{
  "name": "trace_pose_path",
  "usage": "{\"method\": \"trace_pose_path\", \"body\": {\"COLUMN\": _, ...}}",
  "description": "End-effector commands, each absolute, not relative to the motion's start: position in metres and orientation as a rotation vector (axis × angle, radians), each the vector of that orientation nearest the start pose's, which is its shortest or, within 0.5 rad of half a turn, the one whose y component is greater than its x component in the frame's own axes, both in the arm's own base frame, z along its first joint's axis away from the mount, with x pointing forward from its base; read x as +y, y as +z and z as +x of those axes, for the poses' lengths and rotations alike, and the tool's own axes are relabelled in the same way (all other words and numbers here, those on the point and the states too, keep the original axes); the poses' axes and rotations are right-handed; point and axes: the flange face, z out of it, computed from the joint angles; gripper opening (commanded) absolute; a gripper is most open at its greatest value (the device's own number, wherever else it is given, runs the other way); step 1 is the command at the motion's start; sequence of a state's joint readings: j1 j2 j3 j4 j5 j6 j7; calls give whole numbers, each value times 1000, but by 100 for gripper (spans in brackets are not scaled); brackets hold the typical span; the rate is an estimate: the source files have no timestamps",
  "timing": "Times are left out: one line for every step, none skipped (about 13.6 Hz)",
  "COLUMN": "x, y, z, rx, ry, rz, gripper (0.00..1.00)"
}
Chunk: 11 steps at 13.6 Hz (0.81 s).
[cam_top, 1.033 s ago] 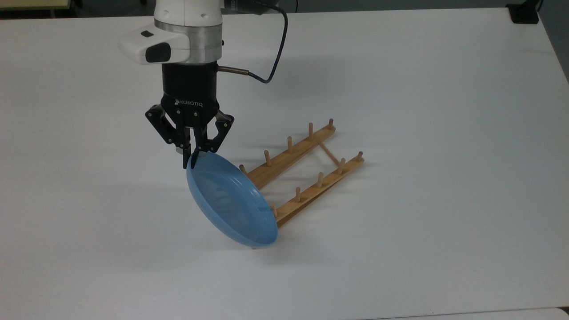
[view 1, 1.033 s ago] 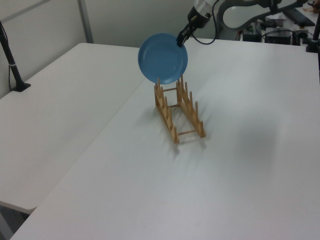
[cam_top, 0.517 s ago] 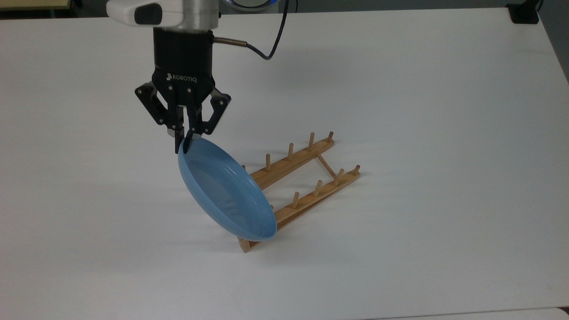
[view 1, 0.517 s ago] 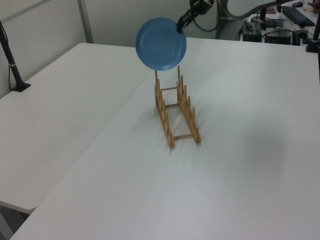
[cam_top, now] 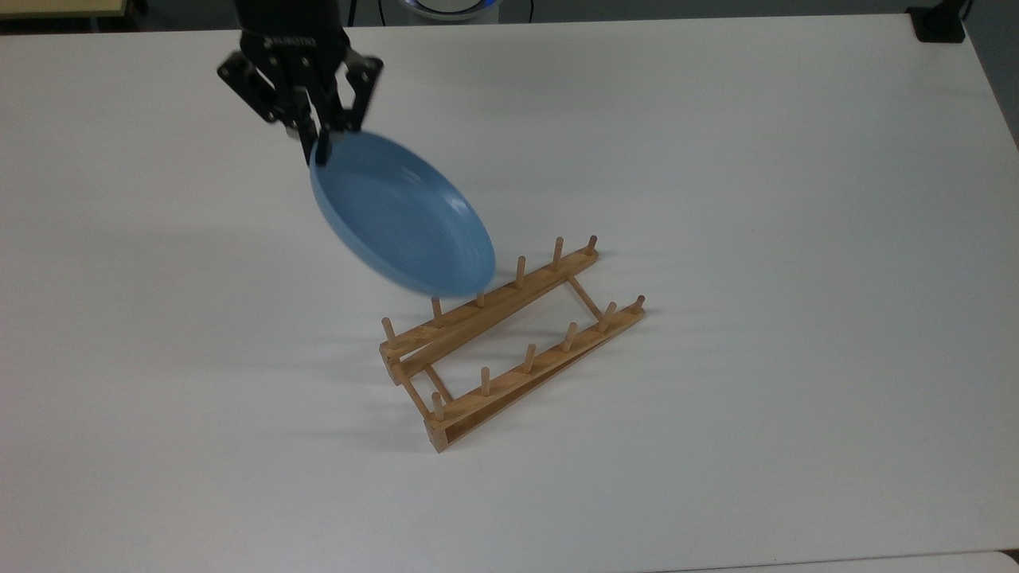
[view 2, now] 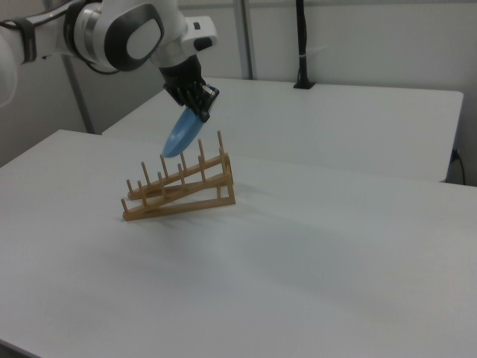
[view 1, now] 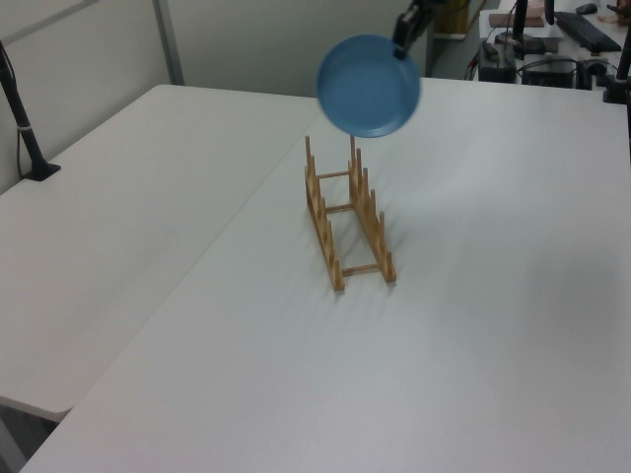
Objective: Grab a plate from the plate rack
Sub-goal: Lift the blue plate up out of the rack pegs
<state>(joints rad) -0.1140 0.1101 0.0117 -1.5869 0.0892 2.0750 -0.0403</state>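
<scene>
Arm (view 2: pixel 112 37) reaches in high, hand (cam_top: pixel 318 147) pointing down, fingers pinched tight on the plate (cam_top: pixel 402 215) rim, holding it aloft.

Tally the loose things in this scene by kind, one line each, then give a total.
Plates: 1, the blue plate held in the gripper.
Racks: 1, the wooden rack on the table.
Total: 2

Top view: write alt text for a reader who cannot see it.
A black tool grips a light-blue plate by its rim, holding it tilted in the air above a wooden plate rack on a white table.
</scene>
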Motion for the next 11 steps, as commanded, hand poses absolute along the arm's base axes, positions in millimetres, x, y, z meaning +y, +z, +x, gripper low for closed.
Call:
{"method": "trace_pose_path", "body": {"x": -92, "y": 596, "z": 592, "rx": -87, "ry": -323, "rz": -3031, "gripper": 6}}
{"method": "trace_pose_path", "body": {"x": -101, "y": 589, "z": 586, "rx": -171, "ry": -250, "rz": -3029, "gripper": 6}}
{"method": "trace_pose_path", "body": {"x": -113, "y": 581, "z": 580, "rx": -252, "ry": -174, "rz": -3020, "gripper": 6}}
{"method": "trace_pose_path", "body": {"x": -125, "y": 569, "z": 572, "rx": -326, "ry": -102, "rz": -3003, "gripper": 6}}
{"method": "trace_pose_path", "body": {"x": -134, "y": 555, "z": 566, "rx": -381, "ry": -44, "rz": -2983, "gripper": 6}}
{"method": "trace_pose_path", "body": {"x": -139, "y": 539, "z": 562, "rx": -409, "ry": -7, "rz": -2971, "gripper": 6}}
{"method": "trace_pose_path", "body": {"x": -142, "y": 522, "z": 560, "rx": -431, "ry": 32, "rz": -2965, "gripper": 6}}
{"method": "trace_pose_path", "body": {"x": -147, "y": 509, "z": 558, "rx": -447, "ry": 61, "rz": -2963, "gripper": 6}}
{"method": "trace_pose_path", "body": {"x": -154, "y": 493, "z": 556, "rx": -458, "ry": 81, "rz": -2967, "gripper": 6}}
{"method": "trace_pose_path", "body": {"x": -159, "y": 479, "z": 555, "rx": -468, "ry": 74, "rz": -2985, "gripper": 6}}
{"method": "trace_pose_path", "body": {"x": -162, "y": 465, "z": 556, "rx": -471, "ry": 51, "rz": -3012, "gripper": 7}}
